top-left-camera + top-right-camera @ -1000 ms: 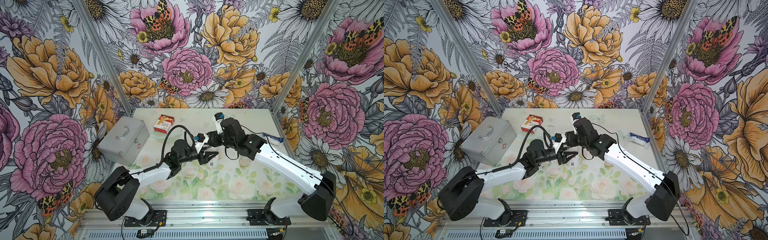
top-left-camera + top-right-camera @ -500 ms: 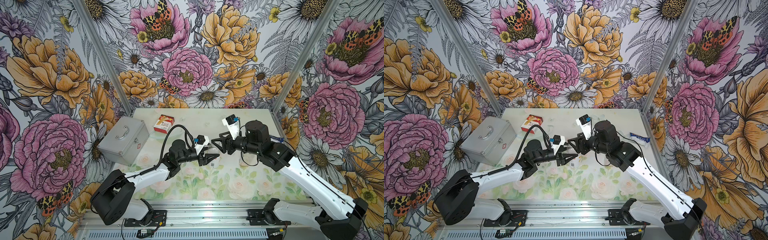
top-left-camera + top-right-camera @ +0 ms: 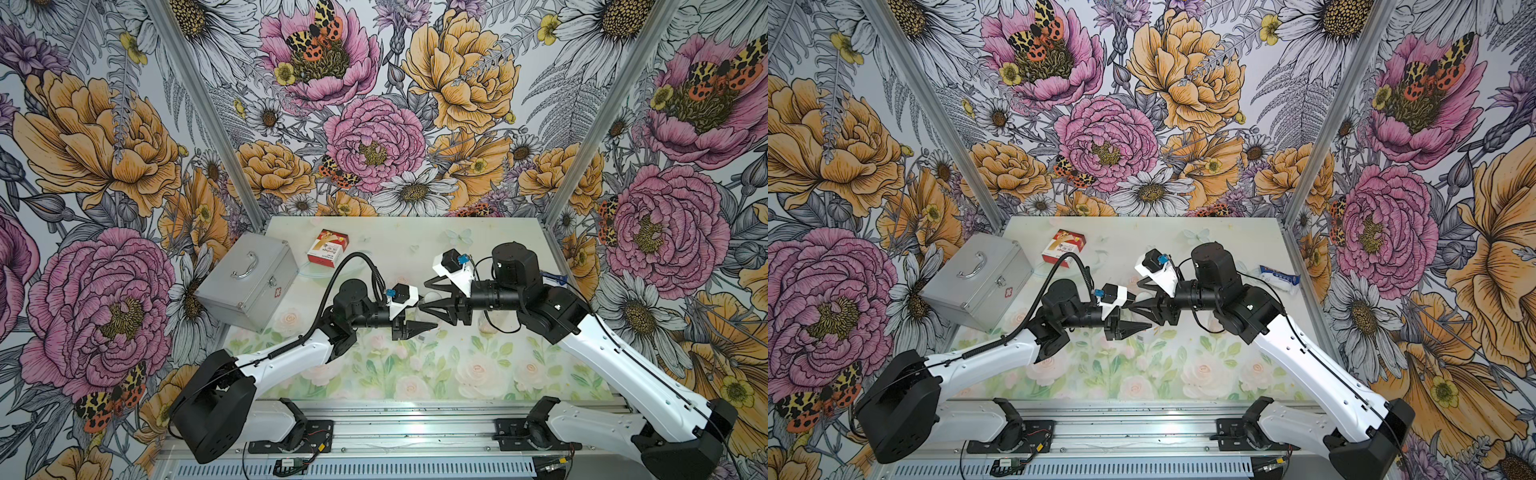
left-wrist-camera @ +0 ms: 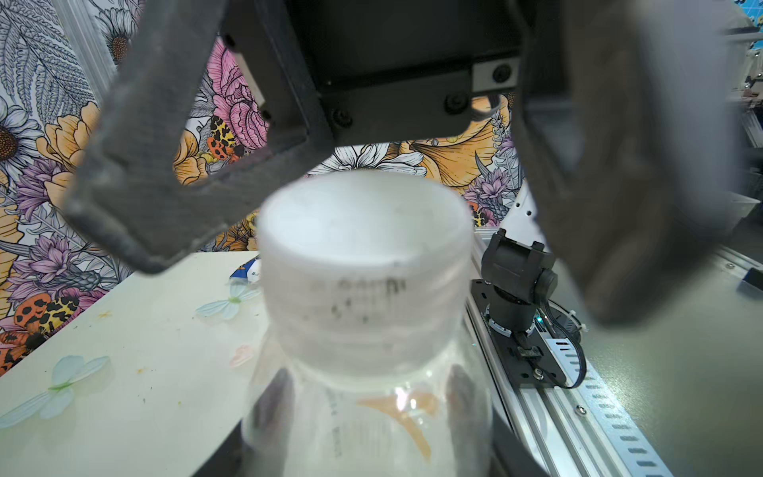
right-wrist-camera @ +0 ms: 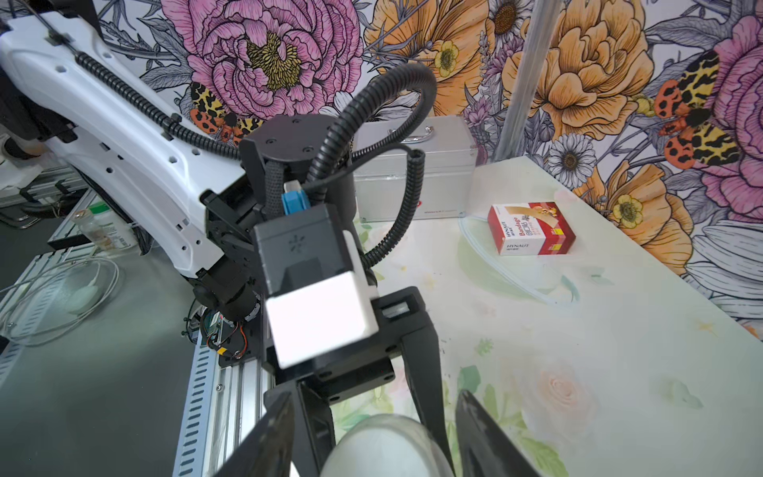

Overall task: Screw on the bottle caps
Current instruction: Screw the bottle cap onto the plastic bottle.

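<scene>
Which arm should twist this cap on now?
Right: the right gripper straddles the cap with open jaws, while the left gripper is clamped on the bottle body.

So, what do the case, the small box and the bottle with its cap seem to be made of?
The case: probably aluminium, brushed silver sheen, metal handle. The box: glossy printed cardboard, sharp folded edges. The bottle: clear plastic or glass, unsure; dark shapes show through. The cap: likely plastic, matte white.
</scene>
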